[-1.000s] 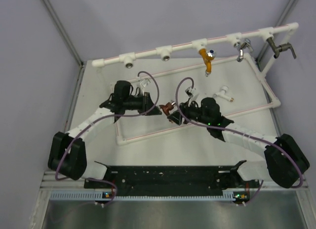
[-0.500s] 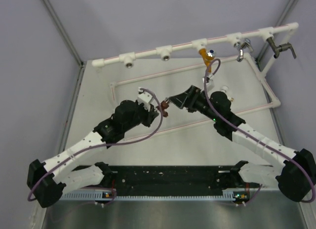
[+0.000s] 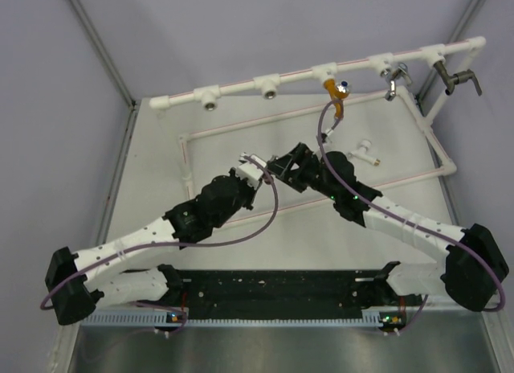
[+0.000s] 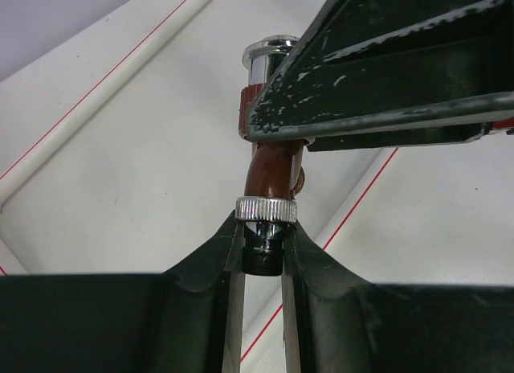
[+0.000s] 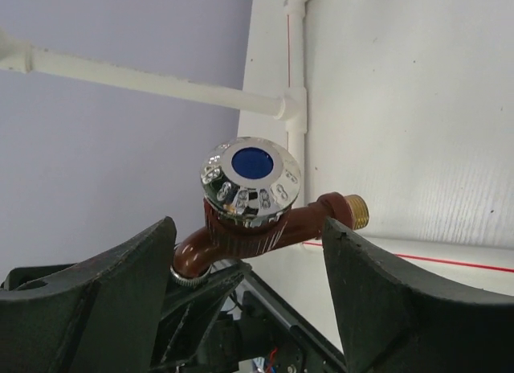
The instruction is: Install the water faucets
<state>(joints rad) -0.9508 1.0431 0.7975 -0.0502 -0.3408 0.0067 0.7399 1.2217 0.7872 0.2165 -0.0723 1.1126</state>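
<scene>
The left end effector [image 4: 263, 248] is clenched on the silver spout tip of the reddish-brown faucet [image 4: 271, 176], holding it above the tabletop [image 3: 161, 148]. The right end effector [image 5: 247, 228] is released, its 2 fingers flanking the faucet's body without touching it, the chrome knob between them

Reddish-brown faucet [image 5: 273, 228] with chrome knob [image 5: 241, 198], blue centre; white pipe frame [image 5: 295, 108] red-striped

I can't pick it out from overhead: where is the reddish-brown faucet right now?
In the top view the reddish-brown faucet is mid-table between the arms, its spout tip clamped in the left gripper, the right gripper open on either side of it.
</scene>
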